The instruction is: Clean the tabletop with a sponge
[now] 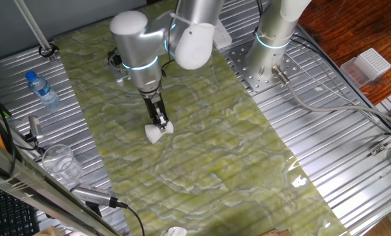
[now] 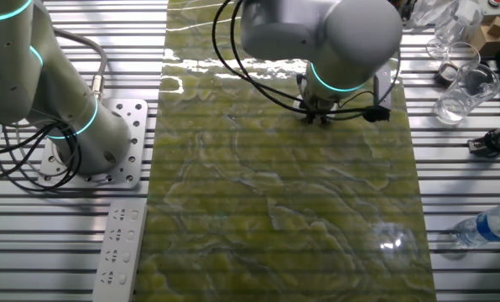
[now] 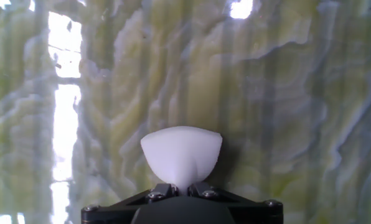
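The tabletop (image 1: 202, 151) is a long glossy green-yellow marbled sheet; it also fills the hand view (image 3: 285, 93) and shows in the other fixed view (image 2: 292, 218). My gripper (image 1: 161, 124) points down over its left-middle part and is shut on the sponge (image 1: 157, 133), a small white soft block pinched into a fan shape. In the hand view the sponge (image 3: 181, 152) bulges out from between the fingers (image 3: 162, 190) and rests on or just above the sheet. In the other fixed view the arm hides the sponge; only the gripper (image 2: 319, 117) shows.
Ribbed silver panels (image 1: 353, 144) flank the sheet. A water bottle (image 1: 42, 89) and a clear glass (image 1: 61, 162) stand left. A white perforated box (image 1: 370, 64) is at the right. A second arm's base (image 1: 271, 46) stands behind. A small white scrap (image 1: 176, 231) lies at the front edge.
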`<state>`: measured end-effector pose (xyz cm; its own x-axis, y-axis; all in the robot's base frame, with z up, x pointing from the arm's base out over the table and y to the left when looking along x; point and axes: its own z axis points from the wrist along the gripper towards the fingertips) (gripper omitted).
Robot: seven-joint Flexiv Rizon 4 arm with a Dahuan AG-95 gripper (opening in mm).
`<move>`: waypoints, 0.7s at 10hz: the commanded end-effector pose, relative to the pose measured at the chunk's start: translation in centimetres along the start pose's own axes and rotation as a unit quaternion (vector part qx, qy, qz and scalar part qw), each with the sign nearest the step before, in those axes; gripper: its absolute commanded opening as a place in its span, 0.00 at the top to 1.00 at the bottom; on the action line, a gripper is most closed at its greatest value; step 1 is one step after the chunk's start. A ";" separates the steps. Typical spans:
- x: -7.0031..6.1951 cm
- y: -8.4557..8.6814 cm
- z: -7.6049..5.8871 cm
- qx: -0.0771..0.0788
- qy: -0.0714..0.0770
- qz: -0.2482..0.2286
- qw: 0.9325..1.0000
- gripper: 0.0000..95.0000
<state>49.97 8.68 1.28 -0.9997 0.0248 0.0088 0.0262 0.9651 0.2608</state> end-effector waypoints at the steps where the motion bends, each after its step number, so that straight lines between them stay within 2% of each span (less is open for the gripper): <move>1: 0.1 -0.2 -0.1 0.028 0.003 -0.013 1.000 1.00; 2: 0.2 -0.3 0.0 0.034 0.002 -0.017 0.999 1.00; 4: 1.1 -1.3 0.1 0.067 0.002 -0.045 0.997 1.00; 7: 1.5 -3.2 -0.5 0.074 -0.005 -0.065 0.995 1.00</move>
<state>48.45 5.79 0.99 -0.9951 -0.0965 -0.0217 -0.0984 0.9880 0.1187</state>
